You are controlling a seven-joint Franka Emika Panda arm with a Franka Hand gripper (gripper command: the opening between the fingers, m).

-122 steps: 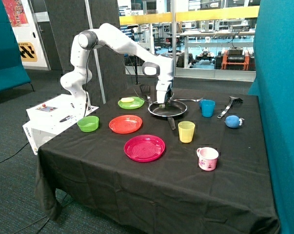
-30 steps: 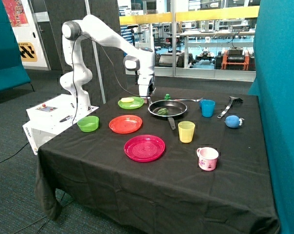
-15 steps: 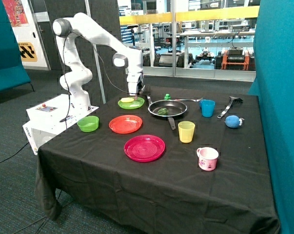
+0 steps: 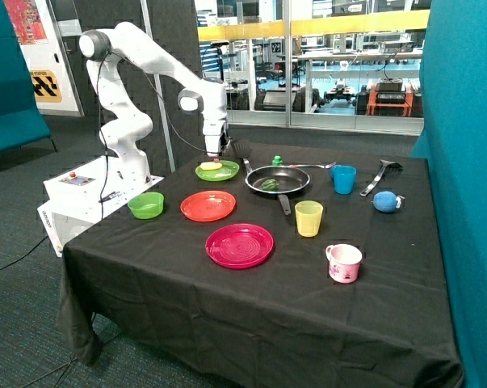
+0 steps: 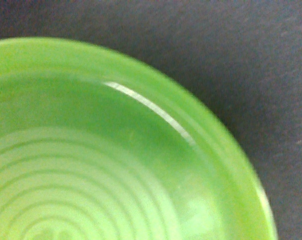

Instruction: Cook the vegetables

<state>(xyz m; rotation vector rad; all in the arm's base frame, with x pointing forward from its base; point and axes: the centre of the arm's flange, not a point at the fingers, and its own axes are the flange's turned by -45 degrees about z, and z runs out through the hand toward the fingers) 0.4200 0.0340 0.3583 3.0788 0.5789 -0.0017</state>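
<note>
The dark green rounded vegetable (image 4: 269, 184) lies in the black frying pan (image 4: 290, 178) at the back of the table. The pale yellow oblong vegetable (image 4: 211, 166) lies on the light green plate (image 4: 227, 175) beside the pan. My gripper (image 4: 215, 154) hangs just above the yellow piece and the plate. The wrist view is filled by the green plate's ridged inside (image 5: 115, 165) and rim against the black cloth; the yellow piece does not show there.
A small bright green knob (image 4: 277, 161) and a black spatula (image 4: 241, 149) sit behind the pan. An orange plate (image 4: 208, 205), pink plate (image 4: 239, 245), green bowl (image 4: 146, 204), yellow cup (image 4: 308, 218), blue cup (image 4: 344, 179) and pink mug (image 4: 344, 263) stand on the cloth.
My gripper has left the pan, where the dark green piece now lies, and moved sideways to above the green plate, over the yellow piece.
</note>
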